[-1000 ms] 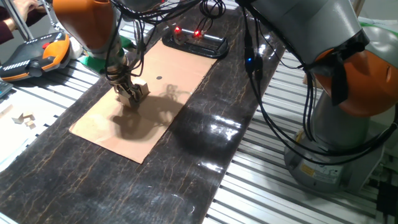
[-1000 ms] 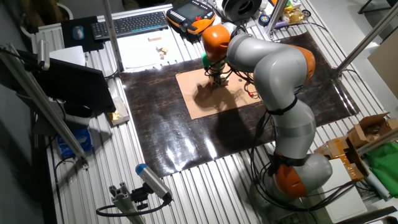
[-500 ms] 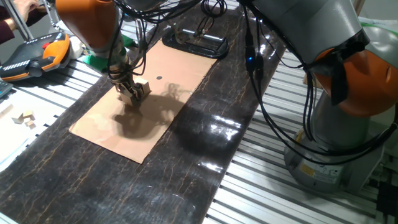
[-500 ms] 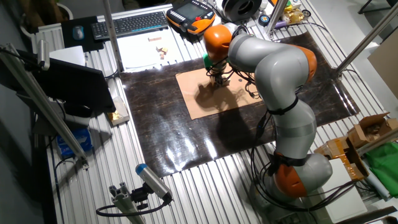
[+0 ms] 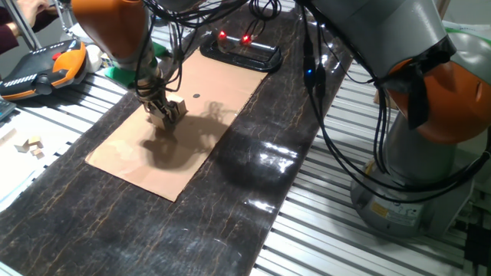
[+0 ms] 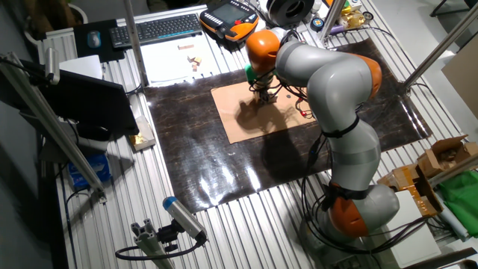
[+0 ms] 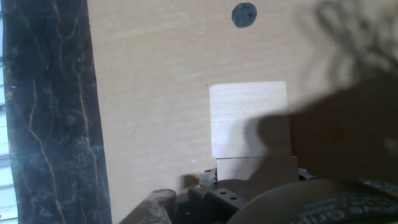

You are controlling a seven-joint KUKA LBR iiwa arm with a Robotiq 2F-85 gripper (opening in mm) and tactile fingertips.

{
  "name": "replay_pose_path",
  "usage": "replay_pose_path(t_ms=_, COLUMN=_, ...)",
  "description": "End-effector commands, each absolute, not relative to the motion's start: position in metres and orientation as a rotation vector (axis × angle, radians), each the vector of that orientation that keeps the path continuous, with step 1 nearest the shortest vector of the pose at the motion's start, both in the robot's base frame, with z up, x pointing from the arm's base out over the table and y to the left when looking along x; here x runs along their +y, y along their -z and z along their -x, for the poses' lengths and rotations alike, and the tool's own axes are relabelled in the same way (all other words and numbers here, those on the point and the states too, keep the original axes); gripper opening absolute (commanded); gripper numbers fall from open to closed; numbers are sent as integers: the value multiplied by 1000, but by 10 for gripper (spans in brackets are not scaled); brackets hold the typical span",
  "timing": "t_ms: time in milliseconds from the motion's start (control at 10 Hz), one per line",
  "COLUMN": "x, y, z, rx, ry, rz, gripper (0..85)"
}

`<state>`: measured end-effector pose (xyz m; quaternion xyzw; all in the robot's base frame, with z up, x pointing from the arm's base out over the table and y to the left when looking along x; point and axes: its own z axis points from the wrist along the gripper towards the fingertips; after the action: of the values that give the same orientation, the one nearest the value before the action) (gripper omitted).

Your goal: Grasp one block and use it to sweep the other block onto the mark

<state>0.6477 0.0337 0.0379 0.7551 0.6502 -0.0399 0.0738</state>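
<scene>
The gripper (image 5: 162, 115) pinches one wooden block (image 7: 257, 168), pressed flush against the free block (image 7: 249, 119) on the tan cardboard (image 5: 130, 153). The mark (image 7: 244, 15) lies just beyond the free block, cardboard bare between them. Dark matting (image 5: 230, 199) covers the worktop.

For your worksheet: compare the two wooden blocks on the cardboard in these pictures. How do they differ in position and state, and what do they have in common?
The free block lies flat on the cardboard, its whole top face showing; the held block sits at the gripper, only partly visible. The free block is nearer the mark; the held block is behind it, farther from the mark. The free block is partly lit; the held block lies in shadow. Both are pale wood, of similar width, with edges meeting.
</scene>
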Motion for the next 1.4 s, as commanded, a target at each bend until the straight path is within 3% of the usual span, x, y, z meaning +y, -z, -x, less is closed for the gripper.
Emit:
replay_pose_path(t_ms=0, x=32, y=-38, z=-648, rx=1955, ry=118, rz=-2266, gripper=7)
replay_pose_path(t_ms=1300, x=16, y=-40, z=-647, rx=1925, ry=121, rz=-2284, gripper=7)
